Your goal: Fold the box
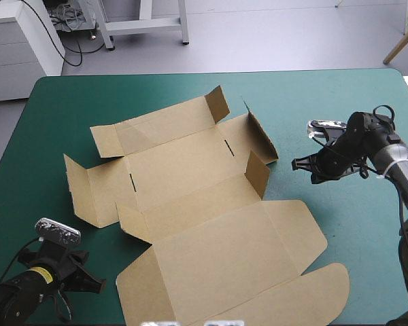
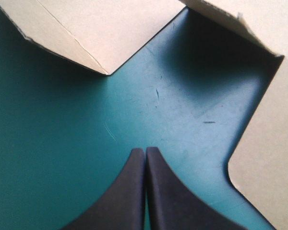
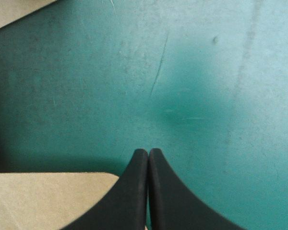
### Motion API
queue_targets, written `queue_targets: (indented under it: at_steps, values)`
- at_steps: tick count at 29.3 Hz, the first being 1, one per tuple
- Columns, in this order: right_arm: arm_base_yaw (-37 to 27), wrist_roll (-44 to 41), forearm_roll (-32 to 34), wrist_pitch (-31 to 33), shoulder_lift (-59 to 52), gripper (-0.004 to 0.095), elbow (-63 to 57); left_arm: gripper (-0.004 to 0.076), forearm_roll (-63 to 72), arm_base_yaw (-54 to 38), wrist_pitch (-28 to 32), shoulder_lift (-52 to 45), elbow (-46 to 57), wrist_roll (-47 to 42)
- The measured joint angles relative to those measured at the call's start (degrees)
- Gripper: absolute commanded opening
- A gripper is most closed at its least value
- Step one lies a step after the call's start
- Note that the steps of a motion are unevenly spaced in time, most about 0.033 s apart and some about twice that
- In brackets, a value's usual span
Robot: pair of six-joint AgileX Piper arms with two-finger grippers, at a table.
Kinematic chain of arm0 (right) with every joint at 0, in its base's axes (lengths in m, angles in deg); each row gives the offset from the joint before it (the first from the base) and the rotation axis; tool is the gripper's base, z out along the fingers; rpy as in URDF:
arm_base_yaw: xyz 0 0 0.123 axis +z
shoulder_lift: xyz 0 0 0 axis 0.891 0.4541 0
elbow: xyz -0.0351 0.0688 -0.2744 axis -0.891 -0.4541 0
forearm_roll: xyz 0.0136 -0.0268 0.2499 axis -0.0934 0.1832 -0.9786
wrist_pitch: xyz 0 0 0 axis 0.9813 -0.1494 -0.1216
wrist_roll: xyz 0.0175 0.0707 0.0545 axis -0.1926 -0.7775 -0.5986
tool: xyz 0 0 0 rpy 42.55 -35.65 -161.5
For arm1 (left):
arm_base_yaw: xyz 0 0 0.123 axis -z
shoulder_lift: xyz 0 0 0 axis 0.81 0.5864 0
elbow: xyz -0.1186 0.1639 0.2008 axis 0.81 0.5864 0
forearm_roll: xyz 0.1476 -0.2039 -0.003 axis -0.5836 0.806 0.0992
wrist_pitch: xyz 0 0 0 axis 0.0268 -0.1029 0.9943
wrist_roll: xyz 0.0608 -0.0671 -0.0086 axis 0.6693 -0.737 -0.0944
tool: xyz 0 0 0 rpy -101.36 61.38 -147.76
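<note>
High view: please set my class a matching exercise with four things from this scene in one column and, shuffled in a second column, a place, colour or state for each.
Column 1
1. box
2. left gripper
3. right gripper
4. table cover

Column 2
A. teal-green
B. shut, by the table's near left corner
C. brown, lying open with some flaps raised
D. shut, at the box's right side

Pairs: 1-C; 2-B; 3-D; 4-A
</note>
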Motion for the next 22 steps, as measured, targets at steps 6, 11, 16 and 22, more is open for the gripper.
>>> queue_targets:
  at_steps: [6,11,16,22]
  values:
    - [0.0,0.0,0.0,-0.31,0.0,-0.0019,0.0,-0.001,0.0,0.0,0.01,0.0,0.0,0.0]
    - [0.0,0.0,0.0,-0.49,0.0,-0.0019,-0.06,-0.001,0.0,0.0,0.01,0.0,0.0,0.0]
    - [0.0,0.0,0.0,-0.49,0.0,-0.0019,-0.06,-0.001,0.0,0.0,0.01,0.0,0.0,0.0]
    - [0.0,2.17,0.0,-0.49,0.0,-0.0019,-0.08,-0.001,0.0,0.0,0.01,0.0,0.0,0.0]
